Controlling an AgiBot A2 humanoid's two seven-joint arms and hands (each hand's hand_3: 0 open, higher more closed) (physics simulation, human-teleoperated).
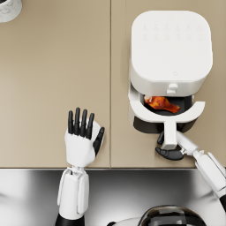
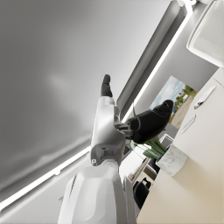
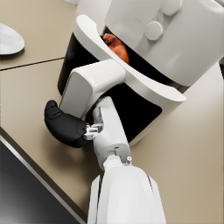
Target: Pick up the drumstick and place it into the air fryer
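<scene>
**Drawer to be pushed shut squarely**

The right hand (image 1: 171, 150) is closed around the drawer handle (image 1: 169, 133) of the air fryer (image 1: 171, 46); the drumstick (image 1: 161, 103) is seen lying inside the half-open drawer. A straight, level push is advised, so the fryer is not slid across the beige worktop (image 1: 53, 79). The left hand (image 1: 81, 137) is held open and empty. A steel strip (image 1: 114, 190) is seen along the worktop's near edge.

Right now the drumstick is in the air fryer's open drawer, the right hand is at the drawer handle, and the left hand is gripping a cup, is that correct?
Not quite: the left hand holds nothing; the head view shows it open over the counter with fingers spread. The rest stands: the drumstick lies in the open drawer of the air fryer, and the right hand is at the drawer handle.
</scene>
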